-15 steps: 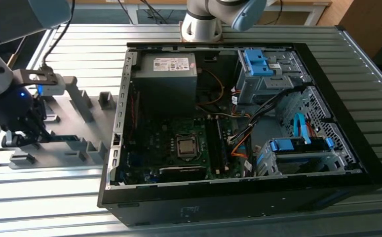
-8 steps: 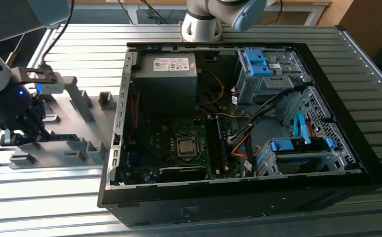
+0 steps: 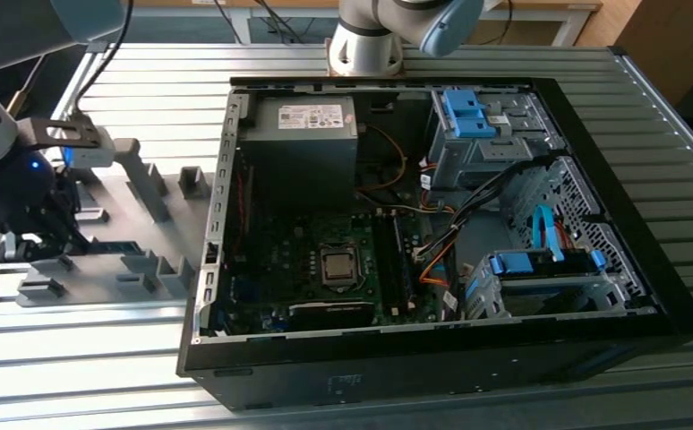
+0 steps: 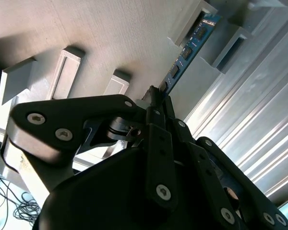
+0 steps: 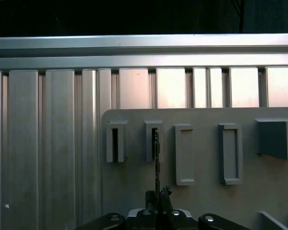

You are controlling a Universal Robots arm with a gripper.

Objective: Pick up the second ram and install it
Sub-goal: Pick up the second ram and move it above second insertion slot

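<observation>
The jaws are clenched on one end of the ram (image 4: 189, 45). In the second wrist view the gripper (image 4: 157, 96) is closed to a narrow gap, and the board's near end is pinched in it. The same grasp is shown in the first wrist view, where the board is pressed from either side.

The ram is held on its long edge, with its long axis running straight away from the gripper. Its far end is seen at the slot of a grey block (image 5: 153, 125) on the tray (image 3: 120, 291); whether it is seated in the slot cannot be told. In the exterior view the stick is seen as a dark teal strip low over the tray. There its axis lies roughly along the 3–9 o'clock line, with the gripped end toward 9 o'clock.

The blue face and a row of dark chips (image 4: 186, 50) are shown by the second wrist view. In the first wrist view the board is presented edge-on as a thin dark line. The wider setting is given by the exterior view: the tray lies at 9 o'clock from the open case (image 3: 442, 367), and both rest on a slatted metal table (image 3: 84, 376).
</observation>
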